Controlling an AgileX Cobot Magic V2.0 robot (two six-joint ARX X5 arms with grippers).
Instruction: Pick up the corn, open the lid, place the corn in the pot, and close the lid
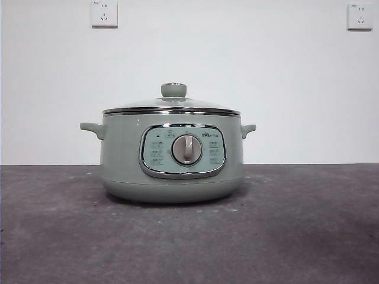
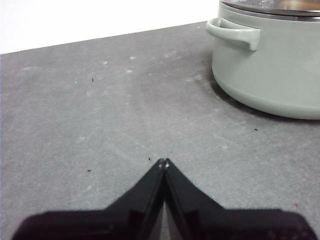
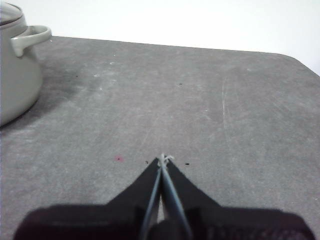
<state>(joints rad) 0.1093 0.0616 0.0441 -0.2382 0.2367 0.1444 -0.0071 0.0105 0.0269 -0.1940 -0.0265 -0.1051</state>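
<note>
The sage-green pot [image 1: 172,168] stands in the middle of the grey table, its control panel and grey dial [image 1: 187,149] facing the front view. The glass lid [image 1: 172,106] with its green knob [image 1: 173,90] sits closed on the pot. An orange-yellow patch shows through the glass in the left wrist view [image 2: 295,4]; I cannot tell whether it is the corn. No corn shows on the table. My left gripper [image 2: 164,162] is shut and empty, low over bare table beside the pot [image 2: 270,65]. My right gripper [image 3: 163,159] is shut and empty on the pot's other side [image 3: 15,75].
Two wall sockets [image 1: 104,13] [image 1: 360,16] sit high on the white wall behind. The table's far corner [image 3: 295,60] rounds off in the right wrist view. Neither arm shows in the front view.
</note>
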